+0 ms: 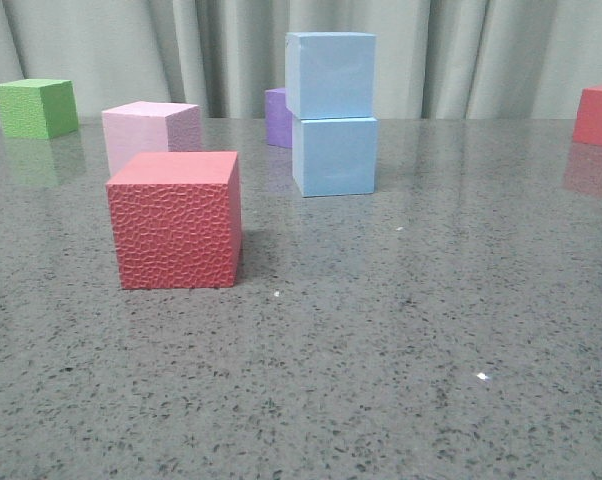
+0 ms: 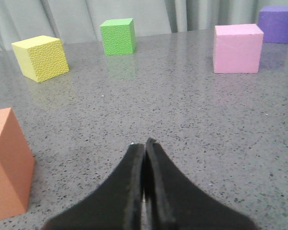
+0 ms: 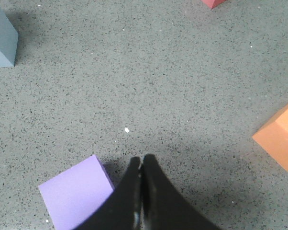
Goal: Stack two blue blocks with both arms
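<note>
Two pale blue blocks stand stacked at the table's far middle in the front view: the upper blue block [image 1: 330,74] rests on the lower blue block [image 1: 335,155], slightly offset to the left. Neither arm appears in the front view. My left gripper [image 2: 144,143] is shut with nothing between its fingers, low over bare grey table. My right gripper [image 3: 142,158] is also shut and empty, beside a light purple cube [image 3: 77,194]. A corner of a blue block [image 3: 1,36] shows in the right wrist view, far from the fingers.
A red textured cube [image 1: 176,220] stands front left, a pink cube [image 1: 151,132] behind it, a green cube [image 1: 37,107] far left, a purple cube [image 1: 277,117] behind the stack, a red cube [image 1: 598,116] far right. A yellow cube [image 2: 40,57] lies far from the grippers, orange cubes [image 2: 7,163] [image 3: 280,136] nearer.
</note>
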### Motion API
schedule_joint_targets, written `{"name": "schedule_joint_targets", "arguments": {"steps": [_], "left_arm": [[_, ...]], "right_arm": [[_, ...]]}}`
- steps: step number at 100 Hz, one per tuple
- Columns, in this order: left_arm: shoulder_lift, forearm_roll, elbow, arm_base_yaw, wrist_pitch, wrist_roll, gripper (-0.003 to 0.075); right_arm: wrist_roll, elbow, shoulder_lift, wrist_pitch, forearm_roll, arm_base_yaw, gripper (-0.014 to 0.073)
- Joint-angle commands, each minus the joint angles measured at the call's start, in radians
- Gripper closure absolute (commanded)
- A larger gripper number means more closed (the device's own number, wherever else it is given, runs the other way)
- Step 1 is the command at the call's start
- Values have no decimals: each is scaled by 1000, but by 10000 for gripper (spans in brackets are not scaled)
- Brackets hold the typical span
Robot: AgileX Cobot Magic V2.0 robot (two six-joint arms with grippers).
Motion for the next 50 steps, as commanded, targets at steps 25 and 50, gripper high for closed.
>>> {"name": "schedule_joint_targets", "arguments": {"steps": [25,50], "left_arm": [[-32,8,15,14,-203,-9,739],[-32,8,87,14,-350,-9,739]], "right_arm": [[-9,-22,-5,-53,-18,0,715],[-9,-22,-5,-53,-18,0,715]]}}
